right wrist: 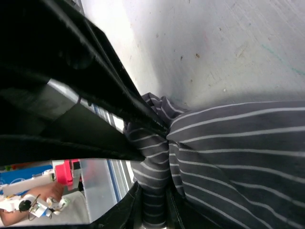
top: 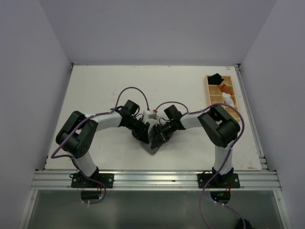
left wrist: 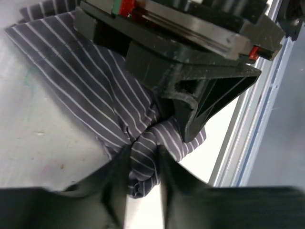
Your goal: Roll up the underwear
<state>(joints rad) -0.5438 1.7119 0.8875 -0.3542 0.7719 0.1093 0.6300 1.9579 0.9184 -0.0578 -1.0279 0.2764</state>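
The underwear [top: 155,142], dark grey cloth with thin white stripes, lies bunched on the white table near the front edge, between both grippers. My left gripper [top: 144,135] comes at it from the left and my right gripper [top: 163,133] from the right. In the left wrist view the underwear [left wrist: 95,90] spreads up and left, and a twisted fold fills the gap of my left gripper [left wrist: 143,153], pinched by both fingers. In the right wrist view my right gripper [right wrist: 153,202] is shut on another gathered fold of the underwear [right wrist: 238,157]. The two grippers almost touch.
A wooden compartment tray [top: 210,95] at the back right holds small black, orange and white bundles. An aluminium rail [top: 157,179] runs along the table's near edge, just in front of the cloth. Purple cables loop above both arms.
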